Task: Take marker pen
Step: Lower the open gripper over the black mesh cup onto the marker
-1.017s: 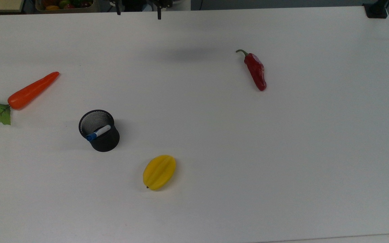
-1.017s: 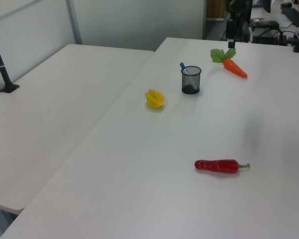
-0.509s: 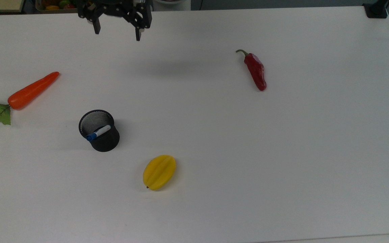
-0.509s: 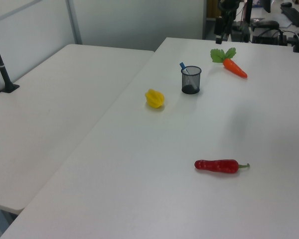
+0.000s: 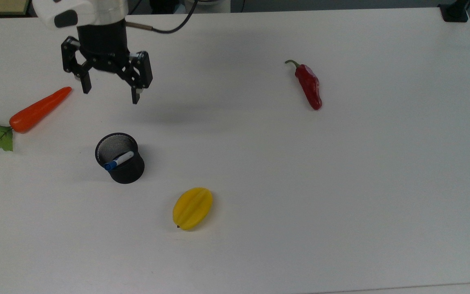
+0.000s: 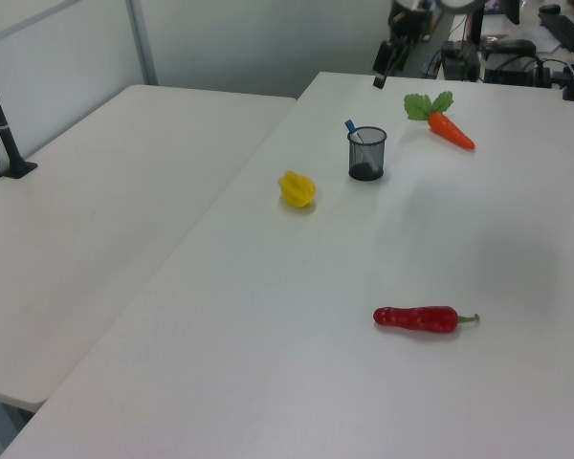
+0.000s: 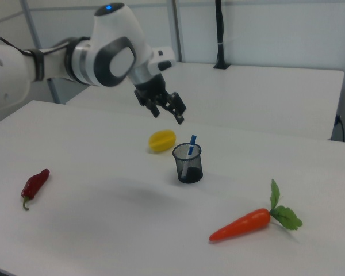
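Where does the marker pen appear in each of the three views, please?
Top view: the marker pen leans inside the black mesh cup, left of centre.
Left view: its blue cap rises above the cup's rim, upper middle.
Right view: it stands in the cup, centre.
Shared landmark: the yellow fruit beside the cup.

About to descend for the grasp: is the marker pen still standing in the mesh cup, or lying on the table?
In the cup. The marker pen leans inside the black mesh cup, blue cap poking above the rim.

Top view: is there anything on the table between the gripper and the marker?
No. In the top view the table is bare between the open gripper and the marker, which stands in the black mesh cup.
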